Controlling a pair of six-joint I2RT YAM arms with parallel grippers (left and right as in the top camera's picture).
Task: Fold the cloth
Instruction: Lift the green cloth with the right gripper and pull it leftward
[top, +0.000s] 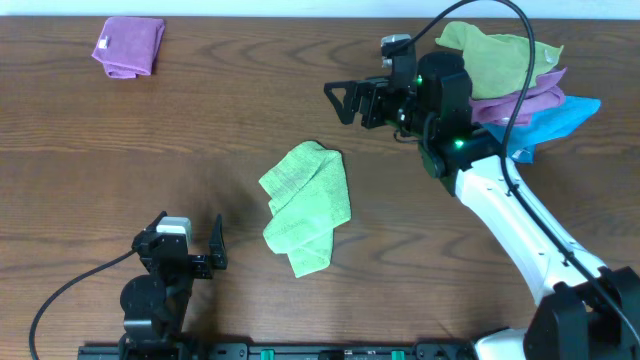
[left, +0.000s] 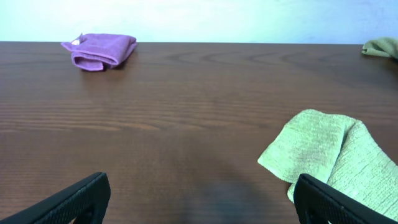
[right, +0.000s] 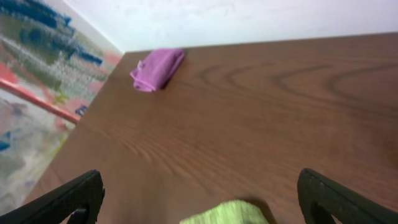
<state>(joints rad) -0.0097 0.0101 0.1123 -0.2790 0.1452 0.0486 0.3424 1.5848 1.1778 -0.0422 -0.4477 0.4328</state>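
Cloth (top: 305, 205) lies mid-surface (top: 150, 150), bunched and unevenly doubled. Left end effector (top: 190, 232) near the near-left corner and right end effector (top: 337, 103) toward the far edge are both released, holding nothing. Likely best: pinch two neighbouring corners, lift evenly, align edges before laying over.

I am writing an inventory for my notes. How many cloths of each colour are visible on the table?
Lime-green: 1, the lime-green cloth at the centre
Olive-green: 1, the olive-green cloth on top of the pile
Purple: 2, the folded purple cloth lying alone and the purple cloth in the pile
Blue: 1, the blue cloth lowest in the pile
Total: 5 visible
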